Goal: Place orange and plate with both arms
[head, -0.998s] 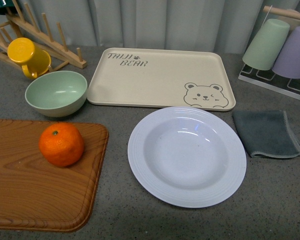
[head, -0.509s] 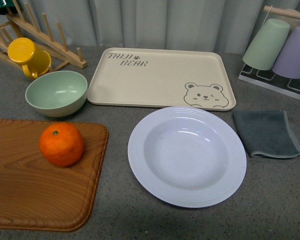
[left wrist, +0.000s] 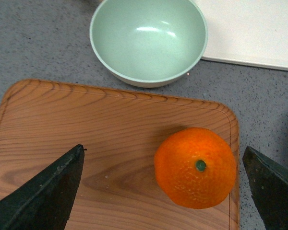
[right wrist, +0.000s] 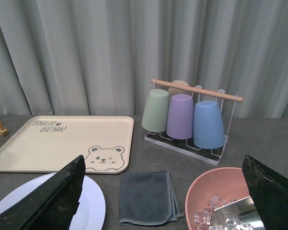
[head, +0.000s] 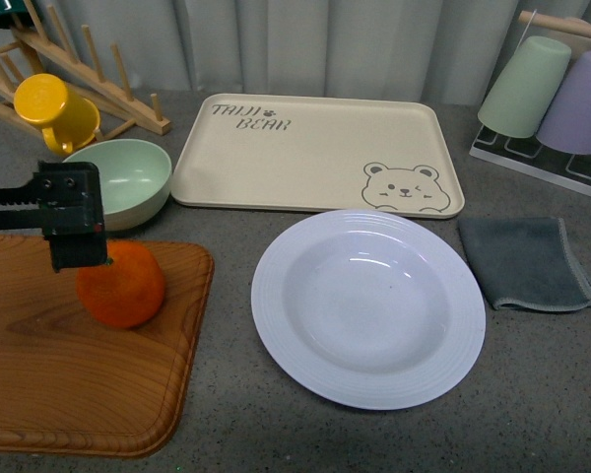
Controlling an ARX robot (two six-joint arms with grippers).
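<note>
Since half a second ago one thing has been altered: the left gripper (head: pixel 77 244), absent from the front view until now, has been brought in from 9 o'clock and is held over the orange (head: pixel 123 288), part of which is covered by it. The orange itself has not been shifted. It is seen on the wooden board (head: pixel 39 384), close to the board's far right corner, at about 9 o'clock from the plate (head: pixel 272 296) and well apart from it, with the mint-green bowl (head: pixel 138 172) at 12 o'clock from the fruit. In the left wrist view the jaws are shown spread wide with the fruit between them, untouched and nearer one jaw than the other, so nothing has been gripped yet. The plate has been left where it was, empty, with the bear tray (head: pixel 315 148) just at its 12 o'clock and the dark cloth (head: pixel 527 261) at its 3 o'clock. The right gripper (right wrist: pixel 163 158) is not found in the front view. In its own wrist view its jaws are likewise parted wide and nothing is held, and only an edge of the plate is caught there. It may be judged that the reach for the orange has begun. A descent and a slight re-centring would be called for before closing, while the plate's share of the task has not been started.
</note>
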